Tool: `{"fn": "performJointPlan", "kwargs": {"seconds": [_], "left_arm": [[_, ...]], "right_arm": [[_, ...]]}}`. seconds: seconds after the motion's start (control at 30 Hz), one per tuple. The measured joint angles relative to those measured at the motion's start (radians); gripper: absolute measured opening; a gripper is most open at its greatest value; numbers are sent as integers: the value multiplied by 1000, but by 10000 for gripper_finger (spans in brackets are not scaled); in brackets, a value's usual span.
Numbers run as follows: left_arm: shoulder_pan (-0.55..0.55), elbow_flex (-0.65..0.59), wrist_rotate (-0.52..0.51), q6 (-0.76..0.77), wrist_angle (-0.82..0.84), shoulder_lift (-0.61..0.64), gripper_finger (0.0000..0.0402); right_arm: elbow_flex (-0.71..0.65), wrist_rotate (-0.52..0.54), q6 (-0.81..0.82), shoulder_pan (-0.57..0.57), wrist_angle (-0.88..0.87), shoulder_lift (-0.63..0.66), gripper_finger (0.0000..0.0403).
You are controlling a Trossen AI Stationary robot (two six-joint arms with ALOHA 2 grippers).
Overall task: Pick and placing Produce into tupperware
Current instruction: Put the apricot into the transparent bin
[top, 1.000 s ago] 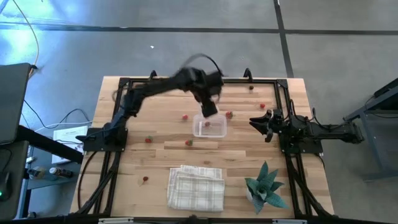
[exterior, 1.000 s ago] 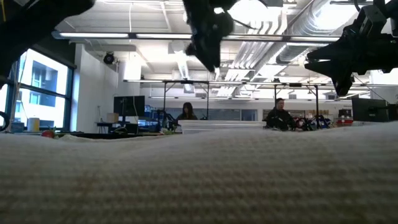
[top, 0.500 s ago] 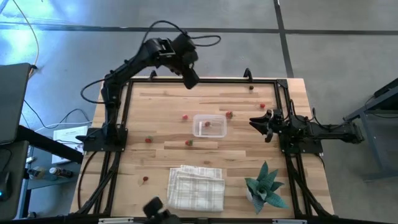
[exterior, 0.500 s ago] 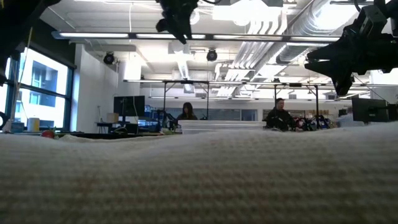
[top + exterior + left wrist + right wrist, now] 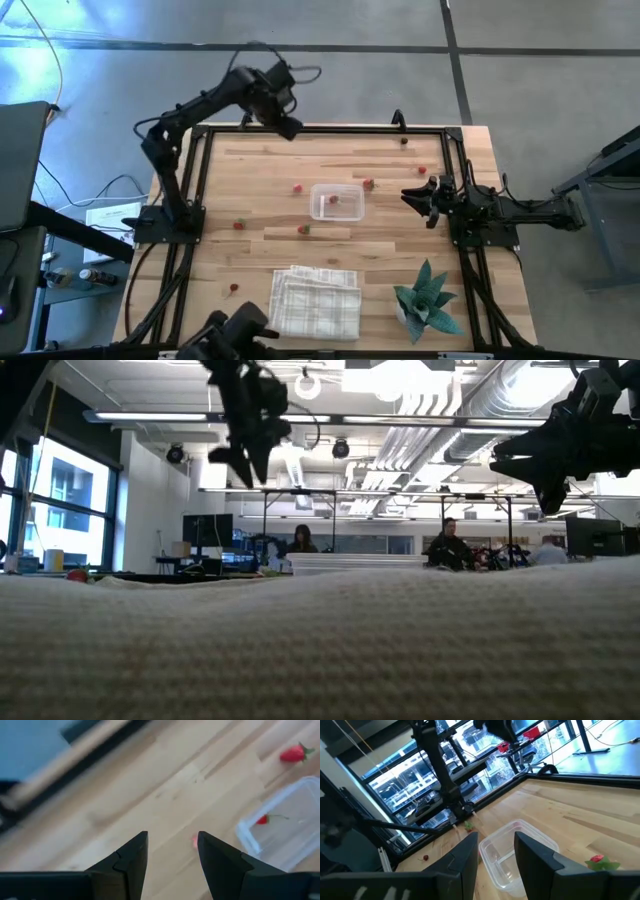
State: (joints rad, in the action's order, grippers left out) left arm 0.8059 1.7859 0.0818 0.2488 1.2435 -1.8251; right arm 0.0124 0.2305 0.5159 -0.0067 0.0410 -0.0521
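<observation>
The clear, round-cornered tupperware (image 5: 337, 202) sits mid-table on pale wood planks, one red piece inside, tiny red produce (image 5: 298, 187) scattered around. The left gripper (image 5: 283, 123) hangs raised over the far-left edge, fingers parted and empty. The right gripper (image 5: 417, 195) waits right of the tupperware, also parted and empty.

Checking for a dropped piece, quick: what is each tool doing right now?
Left tool: open, empty, raised over the table's far edge.
Right tool: open, empty, at the table's right side.
</observation>
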Motion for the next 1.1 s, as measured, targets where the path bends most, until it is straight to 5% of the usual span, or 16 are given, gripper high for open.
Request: {"fn": "performJointPlan", "kwargs": {"seconds": [0.17,0.47,1.1], "left_arm": [[-30,-212,-13,180,-160,21,161],[-176,-295,-307,655,-196,22,161],[-366,-297,-298,1217,-122,-38,161]], "right_arm": [[0,1,0,0,0,0,117],[0,2,0,0,0,0,117],[0,0,26,0,0,0,117]]}}
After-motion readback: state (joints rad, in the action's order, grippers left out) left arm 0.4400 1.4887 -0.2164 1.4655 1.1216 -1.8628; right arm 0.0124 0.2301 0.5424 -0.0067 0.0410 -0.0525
